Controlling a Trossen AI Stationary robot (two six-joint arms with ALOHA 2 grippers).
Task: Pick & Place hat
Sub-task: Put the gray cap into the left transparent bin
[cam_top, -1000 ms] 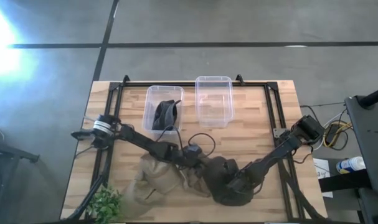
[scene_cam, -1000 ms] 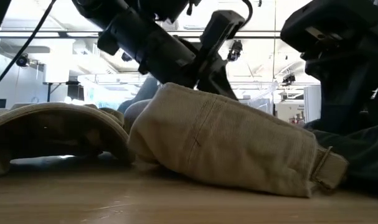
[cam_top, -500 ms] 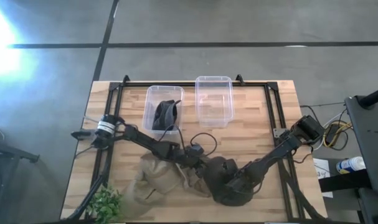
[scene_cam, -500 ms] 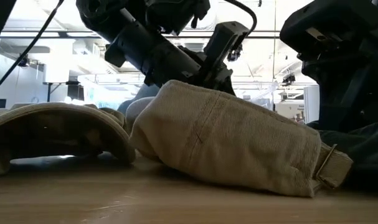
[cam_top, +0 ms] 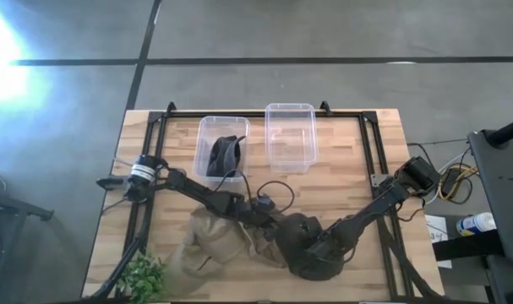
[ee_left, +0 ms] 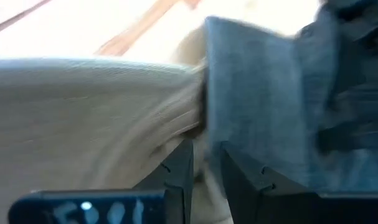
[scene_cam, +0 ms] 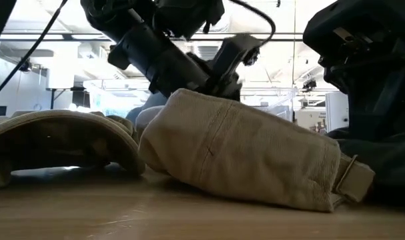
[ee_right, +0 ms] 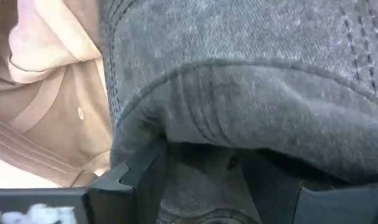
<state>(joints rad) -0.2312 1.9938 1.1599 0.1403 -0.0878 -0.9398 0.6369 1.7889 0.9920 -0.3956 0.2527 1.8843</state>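
A tan hat (cam_top: 225, 235) (scene_cam: 242, 153) lies on the near middle of the table, and a second tan hat (scene_cam: 55, 137) lies to its left. A dark grey hat (cam_top: 297, 232) (ee_right: 238, 56) rests against the first hat's right side. My left gripper (cam_top: 269, 215) (ee_left: 205, 180) sits where the tan and grey hats meet, slightly open. My right gripper (cam_top: 317, 251) (ee_right: 204, 186) is down on the grey hat and part open. Another dark hat (cam_top: 223, 154) lies in the left bin. My left gripper reaches down to the tan hat (ee_left: 176, 134) with its two fingers slightly apart, right beside the grey hat (ee_left: 263, 99). It comes slanting down from the table's left and far side. The hat's body rests on the table. My right gripper has its fingers apart at the grey hat, just under the curved, stitched brim (ee_right: 238, 87). It slants down from the table's right. The hat lies on the table against the tan hat.
Two clear plastic bins stand at the far side, the left one (cam_top: 207, 135) with a dark hat in it and the right one (cam_top: 290, 135) bare. A small green plant (cam_top: 142, 274) stands at the near left corner. A black frame (cam_top: 370, 143) runs around the table.
My left gripper has crept a little toward the table's right along the top of the tan hat. The hat's top and its strap end have shifted slightly with it. The right arm has stayed where it was.
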